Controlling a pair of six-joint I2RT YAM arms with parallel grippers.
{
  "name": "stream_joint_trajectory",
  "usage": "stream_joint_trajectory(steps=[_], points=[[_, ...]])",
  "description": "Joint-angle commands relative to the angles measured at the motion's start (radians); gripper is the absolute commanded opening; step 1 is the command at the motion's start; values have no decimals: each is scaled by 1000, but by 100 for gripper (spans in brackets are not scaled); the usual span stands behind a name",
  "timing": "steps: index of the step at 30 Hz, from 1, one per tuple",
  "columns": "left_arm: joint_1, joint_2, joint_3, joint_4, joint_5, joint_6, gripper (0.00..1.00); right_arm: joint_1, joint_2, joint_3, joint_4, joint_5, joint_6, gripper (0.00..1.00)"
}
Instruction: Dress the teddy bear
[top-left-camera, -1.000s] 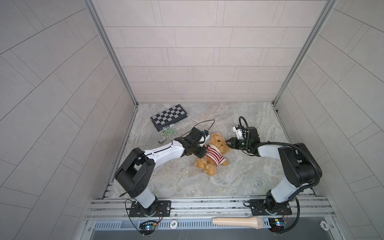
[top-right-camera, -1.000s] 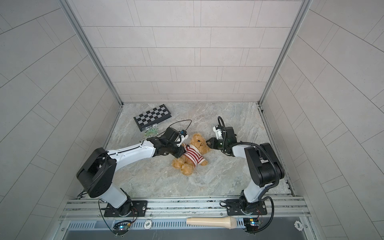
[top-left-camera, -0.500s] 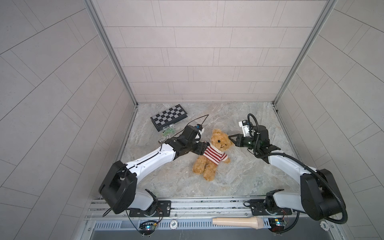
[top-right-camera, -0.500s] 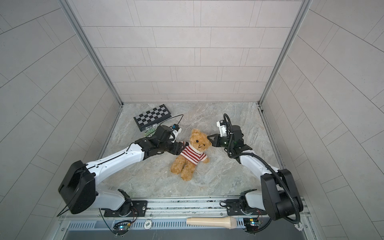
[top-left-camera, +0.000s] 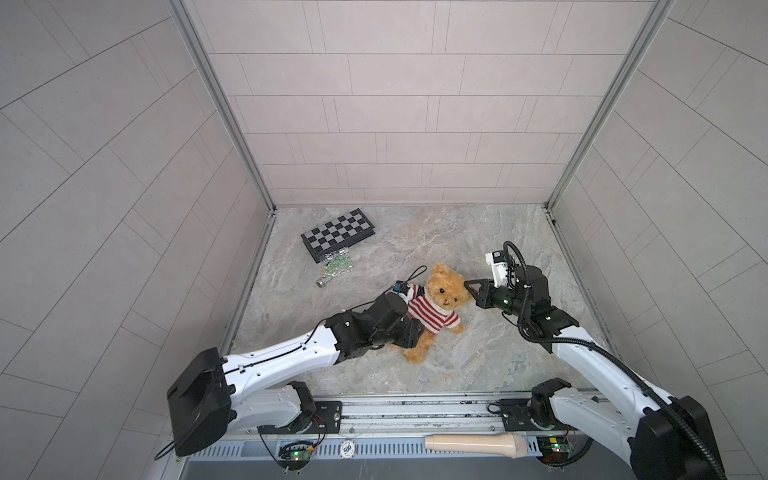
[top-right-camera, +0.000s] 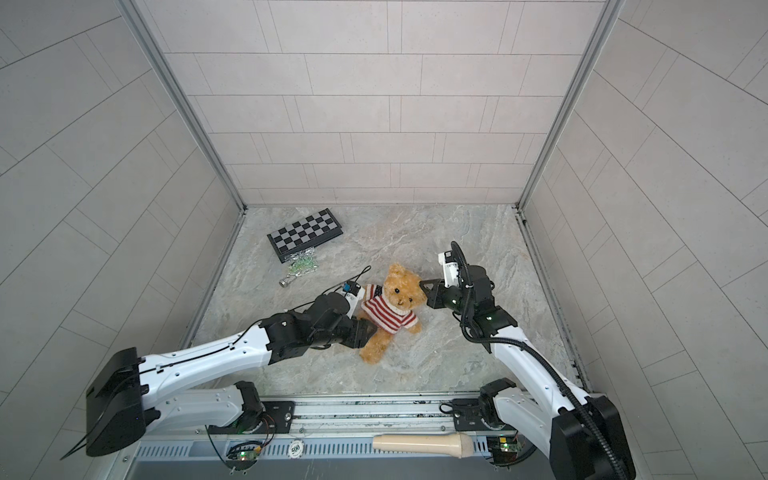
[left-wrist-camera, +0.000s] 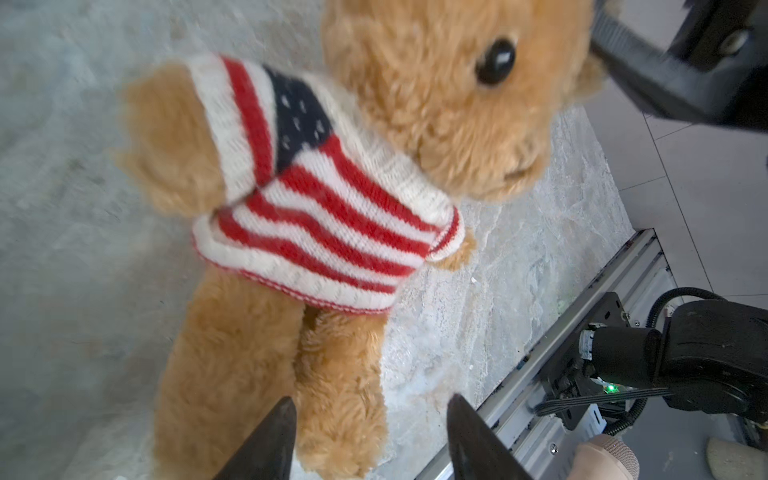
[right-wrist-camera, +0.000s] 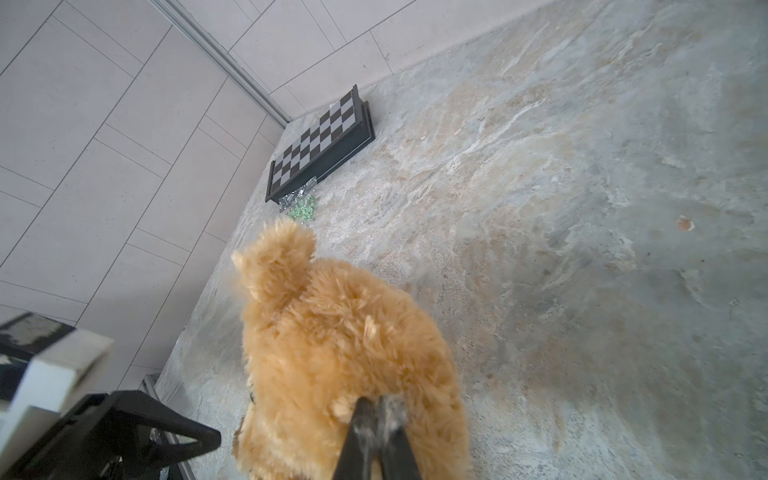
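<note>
Bright diffuse light, faint shadows, top views sharp — edges bowed, teddy bear (left-wrist-camera: 436, 104) blurred in wrist views.

- Fluffy golden-tan plush teddy bear (top-left-camera: 439, 291): near the middle of the grey-beige marbled stone counter (top-left-camera: 457, 241), face up, one leg stretched toward the front rail.
- Red-and-white striped knit sweater (top-left-camera: 430, 315): on the bear's torso, with both arms out through the sleeves.
- Left gripper (top-left-camera: 412, 337): black, set against the bear's hip and leg; its jaws are largely hidden by the wrist.
- Right gripper (top-left-camera: 469, 290): black, its jaws closed at the ear on the bear's head.
- Folded black-and-grey chequered chessboard (top-left-camera: 338, 235): near the back-left corner.
- Clear bag of small green pieces (top-left-camera: 337, 264): just in front of the chessboard.
- Small metal cylinder (top-left-camera: 321, 282): beside the bag.
- Cream-coloured rounded handle (top-left-camera: 473, 444): lying on the front rail.
</note>
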Motion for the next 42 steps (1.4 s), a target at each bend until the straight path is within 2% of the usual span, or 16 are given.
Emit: stream_joint_trajectory(steps=[1, 9, 13, 20, 26, 29, 42], points=[[-15, 33, -9, 124, -66, -112, 60, 22, -25, -14, -20, 58, 15, 0], [27, 204, 19, 251, -22, -109, 60, 30, -74, -15, -63, 80, 14, 0], [58, 244, -14, 344, -1, -139, 54, 36, -71, -14, -68, 80, 15, 0], [61, 309, -25, 417, 18, -173, 41, 44, -75, -11, -68, 92, 20, 0], [65, 301, -43, 423, -5, -183, 22, 46, -76, -5, -76, 97, 16, 0], [71, 287, -57, 424, -10, -184, 16, 45, -80, -5, -78, 98, 18, 0], [101, 209, -110, 360, -27, -169, 8, 46, -100, 0, -105, 124, 5, 0]])
